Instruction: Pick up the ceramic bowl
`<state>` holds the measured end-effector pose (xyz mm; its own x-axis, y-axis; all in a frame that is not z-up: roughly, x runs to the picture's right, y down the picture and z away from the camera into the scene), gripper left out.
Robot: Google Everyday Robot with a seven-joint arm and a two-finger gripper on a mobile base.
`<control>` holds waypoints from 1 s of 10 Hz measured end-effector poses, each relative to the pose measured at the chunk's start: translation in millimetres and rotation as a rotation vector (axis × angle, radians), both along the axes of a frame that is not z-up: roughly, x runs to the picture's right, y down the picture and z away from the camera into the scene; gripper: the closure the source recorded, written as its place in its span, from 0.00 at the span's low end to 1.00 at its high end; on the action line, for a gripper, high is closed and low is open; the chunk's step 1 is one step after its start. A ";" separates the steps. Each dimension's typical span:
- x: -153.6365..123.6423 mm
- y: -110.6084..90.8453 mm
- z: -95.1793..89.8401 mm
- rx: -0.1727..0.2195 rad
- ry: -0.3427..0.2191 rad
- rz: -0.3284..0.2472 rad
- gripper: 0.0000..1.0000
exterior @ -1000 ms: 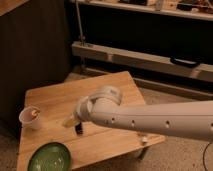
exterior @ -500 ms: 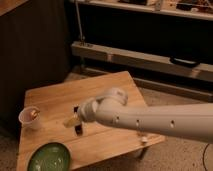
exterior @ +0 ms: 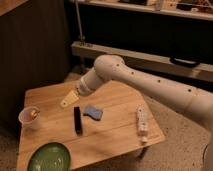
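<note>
The ceramic bowl (exterior: 49, 156) is round, shallow and glossy green with a darker rim. It sits on the wooden table (exterior: 117, 137) at the near left corner. My gripper (exterior: 69, 99), with a yellowish tip, hangs over the table's left middle part at the end of the white arm (exterior: 150, 82). It is well beyond the bowl and above it, and does not touch it. A small translucent white cup (exterior: 30, 117) stands at the table's left edge, between gripper and bowl.
A black bar-shaped object (exterior: 77, 120) and a blue sponge (exterior: 93, 112) lie mid-table. A white bottle-like object (exterior: 142, 121) lies toward the right edge. Dark shelving with a grey rail (exterior: 150, 57) stands behind the table.
The arm has lifted and drawn back over the far part of the table. The gripper has moved up and away from the table's middle, uncovering the black object, blue sponge and white object.
</note>
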<state>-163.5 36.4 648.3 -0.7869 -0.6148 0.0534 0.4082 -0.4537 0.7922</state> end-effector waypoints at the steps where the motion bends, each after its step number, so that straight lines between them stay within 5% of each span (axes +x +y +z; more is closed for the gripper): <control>1: -1.8 1.5 -4.0 0.013 0.062 -0.092 0.20; 3: -7.5 15.0 -16.4 0.035 0.225 -0.314 0.20; 4: -11.1 30.6 -20.0 0.019 0.269 -0.373 0.20; 6: -18.8 60.0 -19.5 -0.047 0.254 -0.385 0.20; 9: -27.0 99.3 -15.5 -0.135 0.131 -0.197 0.20; 10: -31.1 120.6 -15.8 -0.157 0.066 -0.036 0.20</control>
<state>-194.7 157.0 632.5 -0.8000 -0.5660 0.1991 0.4476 -0.3420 0.8263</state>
